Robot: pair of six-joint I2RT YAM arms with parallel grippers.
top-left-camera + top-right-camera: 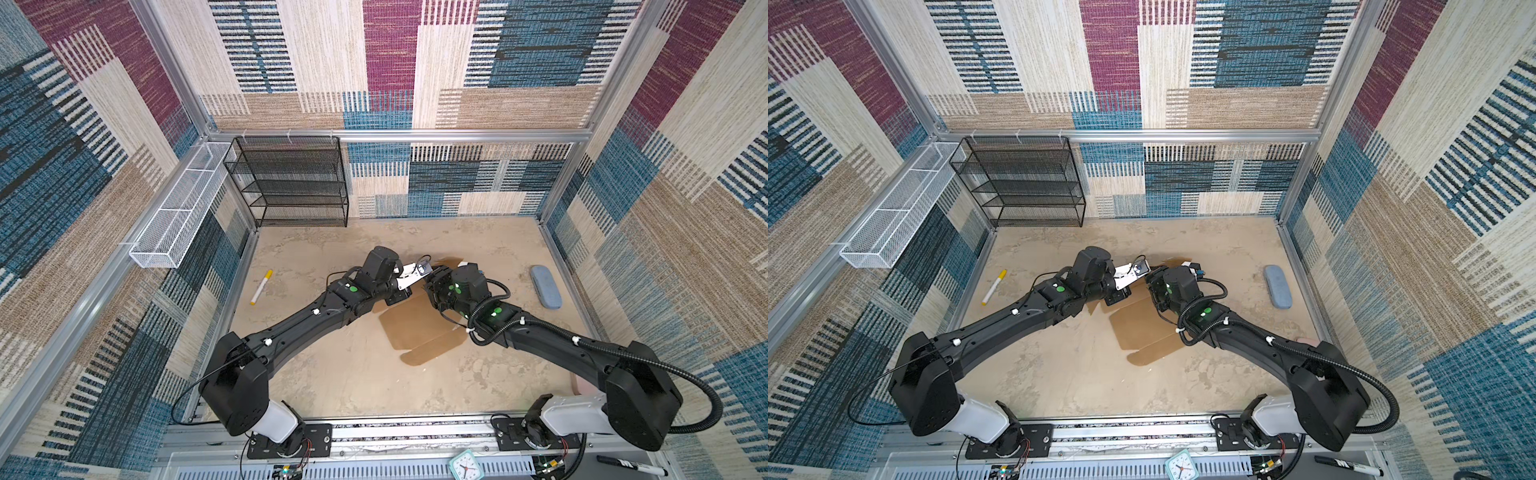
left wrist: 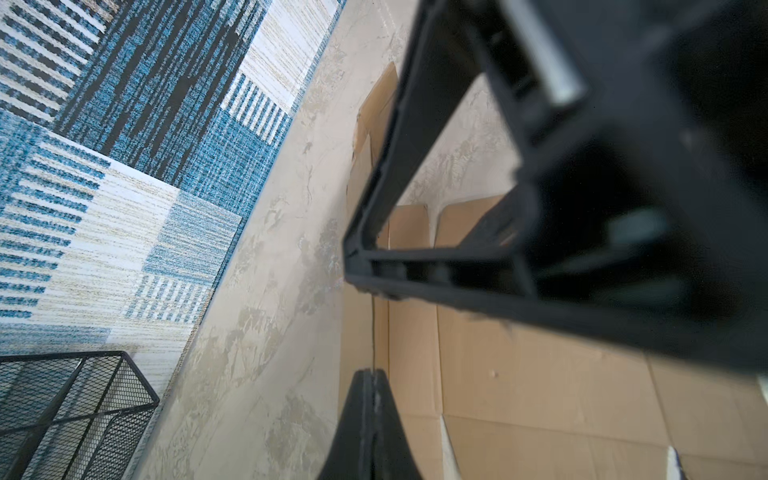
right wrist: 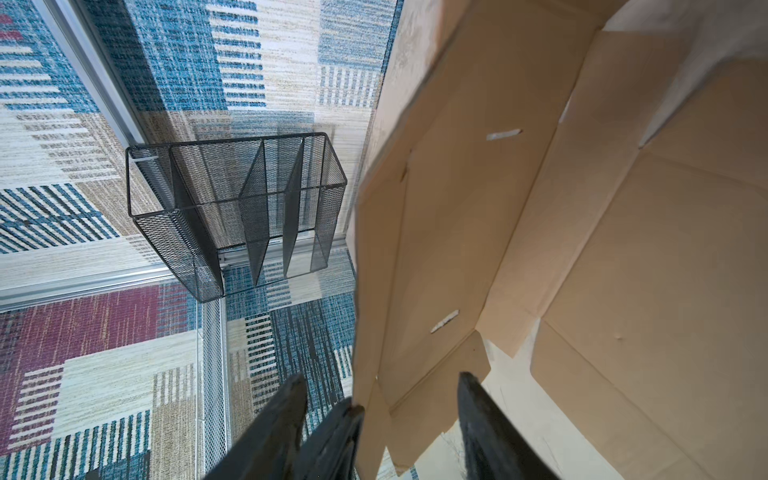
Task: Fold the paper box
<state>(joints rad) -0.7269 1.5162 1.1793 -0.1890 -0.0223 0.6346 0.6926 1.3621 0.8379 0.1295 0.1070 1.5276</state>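
1. While both wrists crowd over it in both top views, much of the paper box (image 1: 415,332) (image 1: 1142,330) is hidden. Only its 6 o'clock part lies bare, near the middle of the desk (image 1: 332,374).
2. From above, neither end effector's tips can be made out.
3. Seen from the left wrist, the left end effector (image 2: 371,376) is cut off by the frame edge. Its fingers are closed on the edge of a raised cardboard panel, and a blurred black robot part blocks much of the sheet.
4. Seen from the right wrist, the right end effector (image 3: 381,376) stands partly apart, astride the edge of a raised panel. Whether a pad touches it is unclear.
5. The cardboard is plain brown, unprinted and creased, with two narrow slots and notched tabs. Its 12 o'clock panel tilts up and the rest lies flat.
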